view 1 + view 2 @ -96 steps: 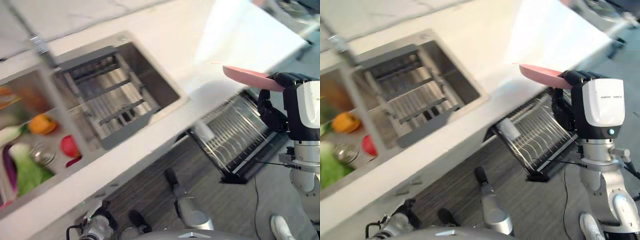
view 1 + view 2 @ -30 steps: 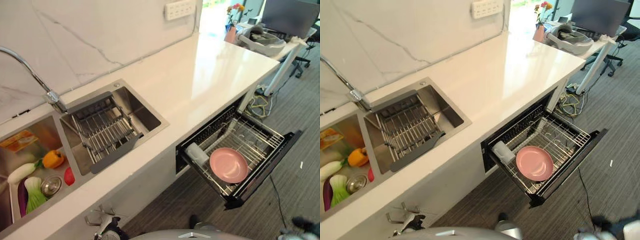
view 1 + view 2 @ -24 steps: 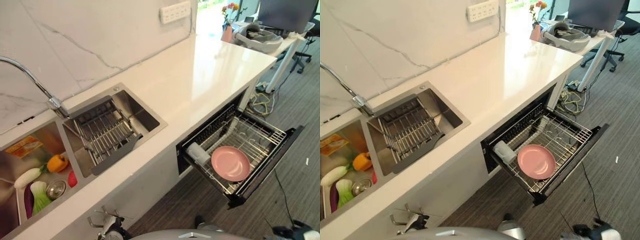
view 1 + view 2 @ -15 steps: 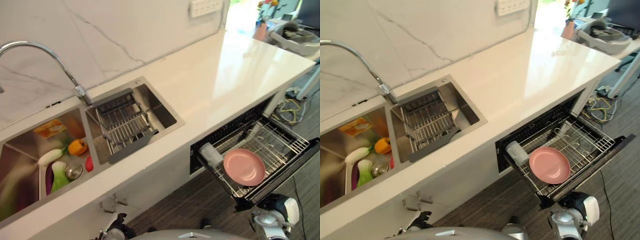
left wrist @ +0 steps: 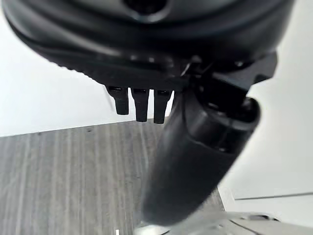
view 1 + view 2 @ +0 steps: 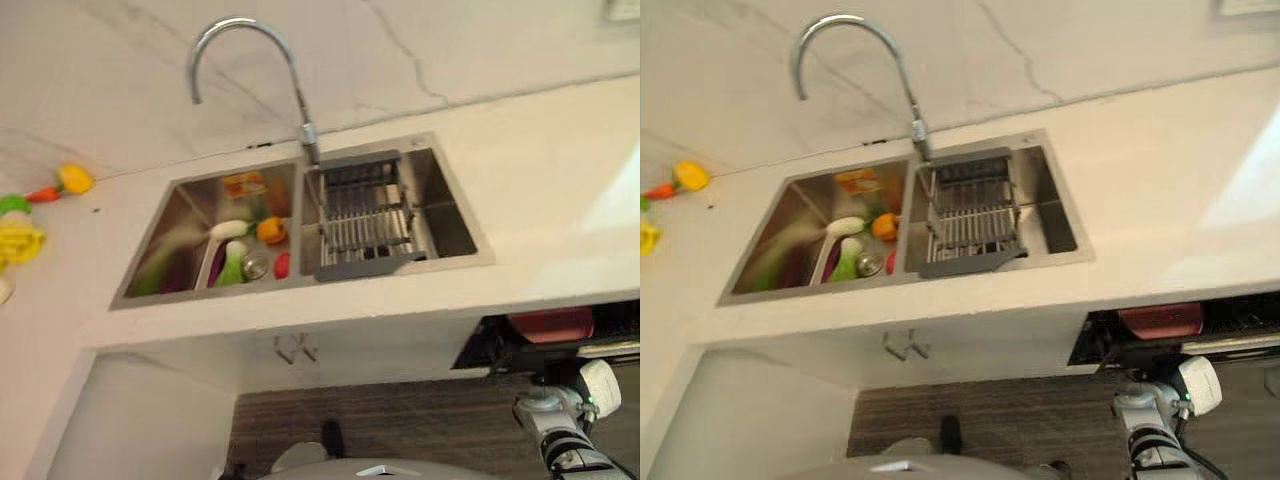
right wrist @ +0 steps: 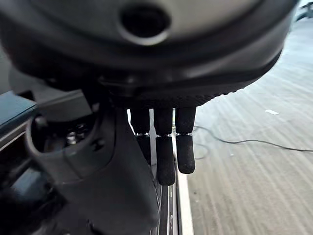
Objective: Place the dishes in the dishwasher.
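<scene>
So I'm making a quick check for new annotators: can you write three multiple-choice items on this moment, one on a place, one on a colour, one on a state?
1. Where is the wire rack?
A. right sink basin
B. on the counter
C. on the floor

2. What colour is the plate under the counter?
A. blue
B. pink-red
C. white

3. How is the right hand?
A. curled round a plate
B. pinching a cup
C. closed fingers, holding nothing

Key: 1 A, it spans the basin right of the faucet; 2 B, its reddish edge shows below the counter; 3 C, floor shows past its bare fingers.

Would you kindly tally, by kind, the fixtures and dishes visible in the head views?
Faucet: 1
Sink basins: 2
Drain rack: 1
Pink plate: 1
Total: 5
</scene>
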Motion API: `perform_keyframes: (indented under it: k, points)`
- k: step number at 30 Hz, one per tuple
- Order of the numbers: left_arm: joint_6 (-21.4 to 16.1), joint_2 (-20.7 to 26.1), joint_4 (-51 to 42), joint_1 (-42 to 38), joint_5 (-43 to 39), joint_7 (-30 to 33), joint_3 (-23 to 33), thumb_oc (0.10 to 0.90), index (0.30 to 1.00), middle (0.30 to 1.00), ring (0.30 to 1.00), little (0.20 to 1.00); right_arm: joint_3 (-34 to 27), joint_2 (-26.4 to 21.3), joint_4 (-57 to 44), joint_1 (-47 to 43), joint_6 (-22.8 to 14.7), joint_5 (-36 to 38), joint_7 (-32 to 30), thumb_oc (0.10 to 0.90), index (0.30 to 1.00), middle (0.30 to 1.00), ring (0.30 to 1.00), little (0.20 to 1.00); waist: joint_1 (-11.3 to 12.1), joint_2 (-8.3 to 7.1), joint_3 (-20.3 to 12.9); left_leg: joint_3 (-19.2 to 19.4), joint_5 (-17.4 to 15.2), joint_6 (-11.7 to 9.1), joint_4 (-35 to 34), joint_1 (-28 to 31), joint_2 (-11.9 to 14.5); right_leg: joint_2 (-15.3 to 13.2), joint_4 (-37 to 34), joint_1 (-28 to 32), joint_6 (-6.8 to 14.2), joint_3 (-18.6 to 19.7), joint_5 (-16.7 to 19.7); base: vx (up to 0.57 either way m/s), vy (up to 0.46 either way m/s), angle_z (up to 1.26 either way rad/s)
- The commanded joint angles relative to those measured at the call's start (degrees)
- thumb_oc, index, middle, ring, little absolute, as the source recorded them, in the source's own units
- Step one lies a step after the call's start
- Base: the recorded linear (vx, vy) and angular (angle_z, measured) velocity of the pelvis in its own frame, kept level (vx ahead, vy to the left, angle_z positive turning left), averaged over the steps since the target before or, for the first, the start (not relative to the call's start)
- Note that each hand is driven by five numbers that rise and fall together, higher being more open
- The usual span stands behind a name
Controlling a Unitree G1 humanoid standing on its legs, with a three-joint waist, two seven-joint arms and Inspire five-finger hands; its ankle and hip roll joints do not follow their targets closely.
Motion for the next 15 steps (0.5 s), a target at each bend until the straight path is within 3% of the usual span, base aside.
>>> perform_keyframes:
  k: [1, 2, 3, 4, 10, 15]
  points:
    - [-1.94, 1.39, 2.54, -6.07, -2.89, -0.60, -1.33, 0.800, 0.900, 0.900, 0.900, 0.900, 2.65, -2.98, 0.13, -11.76, -4.98, -5.97, 0.24, 0.400, 0.300, 0.300, 0.300, 0.300, 1.63, -3.13, 0.44, -0.97, -0.88, -5.10, 0.59, 0.93, 2.50, -0.25, 1.22, 6.01, -0.25, 2.30, -9.90, 0.02, -0.019, 0.32]
    - [-1.93, 1.41, 3.13, -6.09, -2.99, -0.83, -0.87, 0.800, 0.900, 0.900, 0.900, 0.900, 2.87, -2.33, 0.32, -11.17, -5.18, -5.99, 0.63, 0.522, 0.484, 0.484, 0.484, 0.484, 1.54, -3.41, 0.36, -0.89, -0.98, -5.04, 0.59, 1.03, 2.58, -0.18, 1.22, 5.95, -0.23, 2.41, -9.89, 0.01, -0.017, 0.19]
    - [-1.93, 1.42, 3.13, -6.09, -2.99, -0.83, -0.87, 0.800, 0.900, 0.900, 0.900, 0.900, 2.87, -2.33, 0.32, -11.17, -5.18, -5.99, 0.63, 0.522, 0.484, 0.484, 0.484, 0.484, 1.54, -3.41, 0.36, -0.88, -0.98, -5.04, 0.59, 1.03, 2.58, -0.18, 1.22, 5.95, -0.23, 2.41, -9.89, 0.01, -0.008, 0.10]
    - [-1.88, 1.37, 3.58, -6.13, -2.84, -1.20, -0.51, 0.800, 0.900, 0.900, 0.900, 0.900, 3.36, -1.50, 0.62, -10.40, -5.15, -6.51, 1.11, 0.800, 0.900, 0.900, 0.900, 0.900, 1.39, -3.67, 0.28, -0.72, -1.09, -4.98, 0.59, 1.15, 2.66, -0.20, 1.22, 5.81, -0.24, 2.72, -9.79, 0.01, -0.002, 0.05]
    - [-1.71, 1.09, 4.96, -7.00, -1.47, -2.22, -0.10, 0.800, 0.900, 0.900, 0.900, 0.900, 6.36, 4.41, 6.79, -3.17, -5.12, -8.69, 4.61, 0.800, 0.900, 0.900, 0.900, 0.900, -1.01, -5.40, 0.29, 1.82, -1.97, -4.65, 0.59, 2.72, 3.42, -0.17, 1.22, 4.38, 0.08, 5.73, -8.93, 0.00, 0.010, -0.16]
    - [-1.87, 1.24, 4.76, -8.53, -3.31, -4.38, 1.32, 0.800, 0.900, 0.900, 0.900, 0.900, 5.22, 8.21, 12.86, 3.82, -4.75, -4.84, 11.81, 0.800, 0.900, 0.900, 0.900, 0.900, -3.81, -6.17, 0.10, 4.04, -2.99, -4.33, 0.59, 3.95, 3.85, -0.21, 1.22, 2.87, 0.50, 8.18, -7.75, 0.00, 0.020, -0.40]
